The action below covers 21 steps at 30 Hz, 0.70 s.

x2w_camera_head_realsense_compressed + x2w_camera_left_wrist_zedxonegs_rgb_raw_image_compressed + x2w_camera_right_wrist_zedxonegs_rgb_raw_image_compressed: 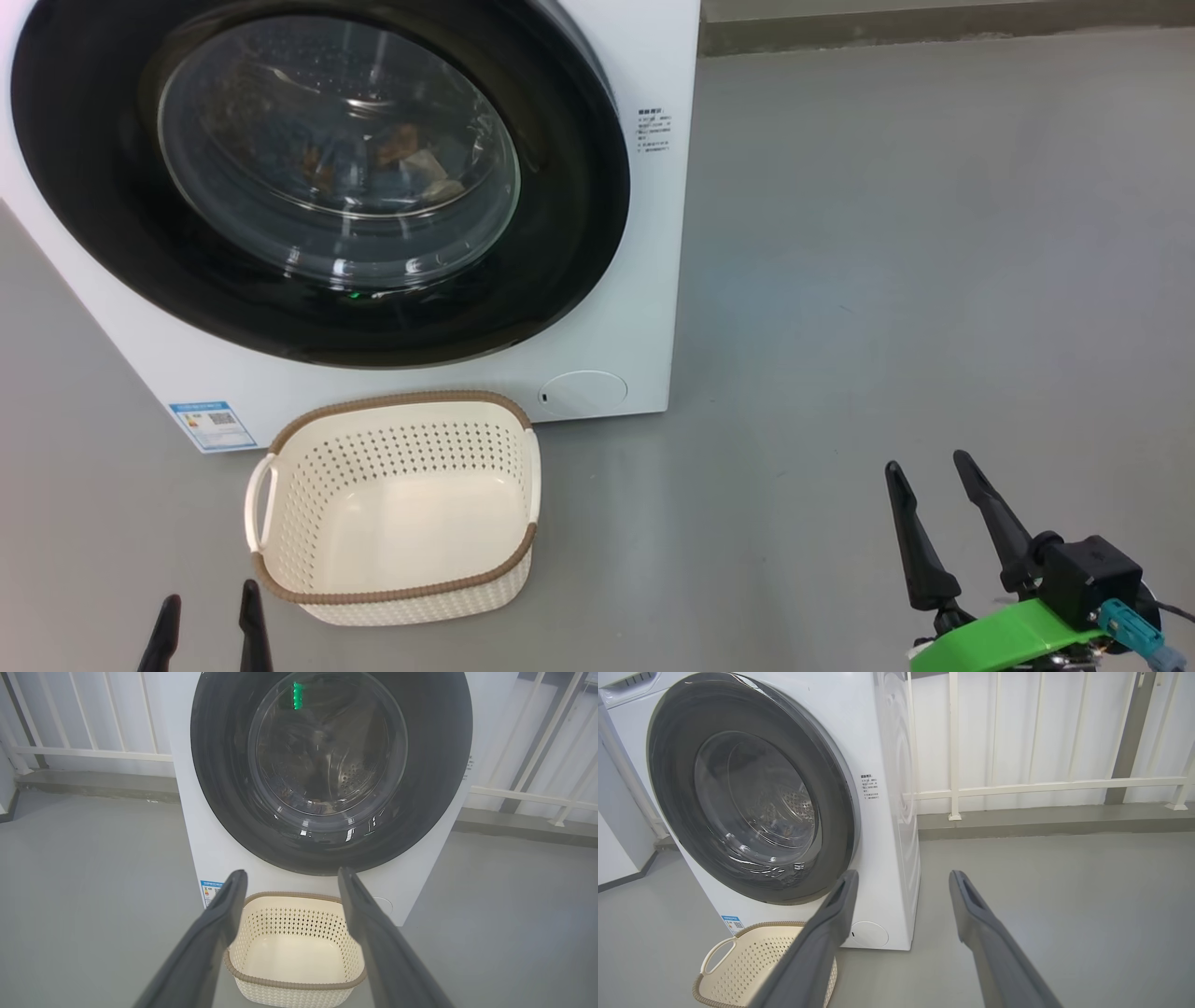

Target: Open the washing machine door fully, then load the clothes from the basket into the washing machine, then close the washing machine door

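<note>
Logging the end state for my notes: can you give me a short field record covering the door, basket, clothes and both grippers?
door: looks shut, flush on the washer
clothes: orange-brown and pale bits seen through the door glass, inside the drum
basket: empty, upright on the floor in front of the washer
left gripper: open, holding nothing, near the basket
right gripper: open, holding nothing, over bare floor right of the washer

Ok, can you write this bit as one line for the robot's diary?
door: shut | basket: empty | clothes: inside washing machine | left gripper: open, free | right gripper: open, free
</note>
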Motion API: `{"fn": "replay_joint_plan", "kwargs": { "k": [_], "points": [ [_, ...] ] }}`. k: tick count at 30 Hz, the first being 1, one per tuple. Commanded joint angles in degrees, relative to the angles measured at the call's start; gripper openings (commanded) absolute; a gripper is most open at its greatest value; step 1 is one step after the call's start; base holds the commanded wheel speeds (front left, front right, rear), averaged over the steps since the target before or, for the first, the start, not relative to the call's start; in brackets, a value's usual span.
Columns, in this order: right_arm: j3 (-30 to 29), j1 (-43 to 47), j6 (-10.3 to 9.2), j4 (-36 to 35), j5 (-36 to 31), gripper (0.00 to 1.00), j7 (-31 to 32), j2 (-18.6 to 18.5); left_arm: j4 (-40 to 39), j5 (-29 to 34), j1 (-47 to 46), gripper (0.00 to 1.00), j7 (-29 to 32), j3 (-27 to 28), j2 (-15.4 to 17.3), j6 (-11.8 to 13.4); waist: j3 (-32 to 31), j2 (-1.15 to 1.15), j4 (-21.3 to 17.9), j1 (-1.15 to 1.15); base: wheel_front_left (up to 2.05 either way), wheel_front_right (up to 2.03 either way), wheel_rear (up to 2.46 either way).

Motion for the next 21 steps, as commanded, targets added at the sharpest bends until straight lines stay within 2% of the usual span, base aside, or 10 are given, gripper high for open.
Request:
{"fn": "replay_joint_plan", "kwargs": {
  "k": [1,18,19,21],
  "points": [
    [0.91,-0.34,-0.32,-1.64,-0.37,1.0,-0.27,0.12,-1.36,0.4,-0.89,1.0,-0.37,1.68,0.67,0.31,-0.04,0.0,0.02,0.01,0.0,0.0,0.0],
    [0.37,0.14,-0.32,-1.65,-0.39,1.0,-0.27,0.47,-3.12,0.99,-0.52,1.0,-0.37,1.43,0.67,-0.05,0.17,0.0,0.26,0.01,0.0,0.0,0.0],
    [-1.0,0.45,0.0,-0.15,-0.08,0.0,0.0,0.51,-1.54,0.69,0.11,0.0,0.0,-0.41,0.05,-0.13,0.18,0.0,0.26,0.01,0.0,0.0,0.0],
    [-0.99,0.52,0.02,1.02,-0.05,0.0,0.01,0.55,-0.35,0.67,0.09,0.0,0.04,-0.74,-0.31,-0.09,0.18,0.0,0.27,0.01,0.0,0.0,0.0]
  ]
}}
